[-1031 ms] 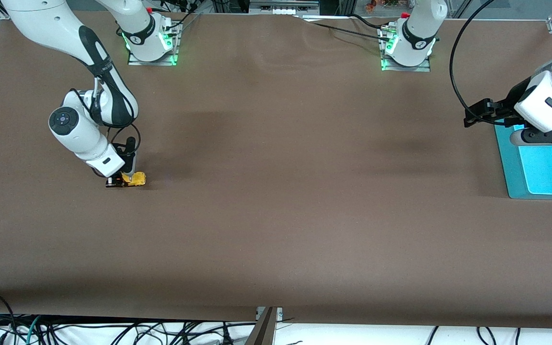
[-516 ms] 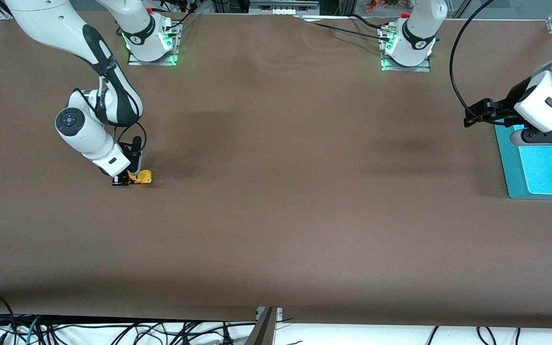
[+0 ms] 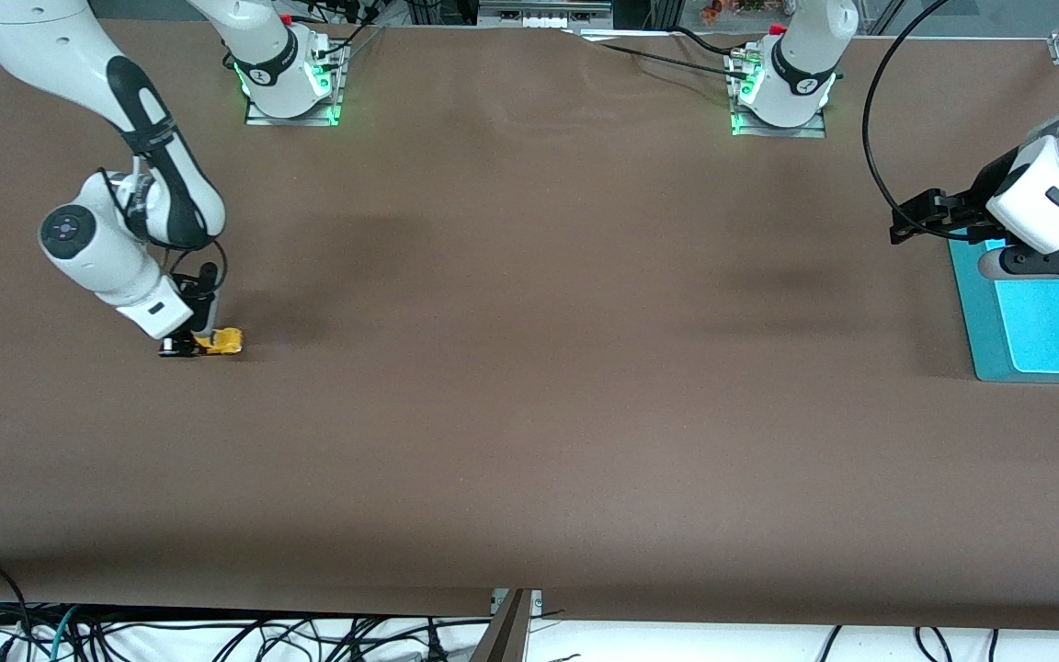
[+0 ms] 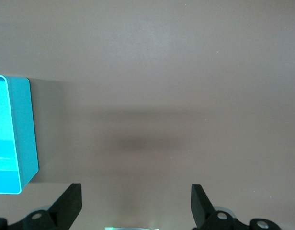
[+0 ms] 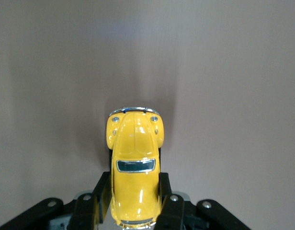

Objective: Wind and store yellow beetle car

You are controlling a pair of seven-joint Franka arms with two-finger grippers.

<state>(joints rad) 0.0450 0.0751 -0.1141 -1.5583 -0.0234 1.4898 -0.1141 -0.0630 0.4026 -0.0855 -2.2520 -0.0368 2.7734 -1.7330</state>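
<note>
Your right gripper (image 3: pixel 201 342) is down at the brown table (image 3: pixel 529 414) toward the right arm's end, and its jaws are clenched on the yellow beetle car (image 3: pixel 220 342). In the right wrist view you can see the two black fingers (image 5: pixel 102 194) pressed against the sides of the car (image 5: pixel 134 167) around its rear half, with the rounded bonnet, the two small headlights and the chrome bumper sticking out past the fingertips. The dark windscreen sits just ahead of the pads. From the front camera the car looks level and sits at table height (whether its wheels actually touch the cloth you cannot tell from these views), with its nose pointing toward the left arm's end of the table.

Your left arm waits at its own end of the table. Its gripper (image 3: pixel 906 225) hangs over the brown surface just beside the teal bin (image 3: pixel 984 349), and in the left wrist view the two fingers (image 4: pixel 68 206) stand wide apart with nothing between them, only bare tabletop below. A corner of the bin (image 4: pixel 20 134) shows at the edge of that view. The car and the bin are well apart, nearly the whole table lying between them.
</note>
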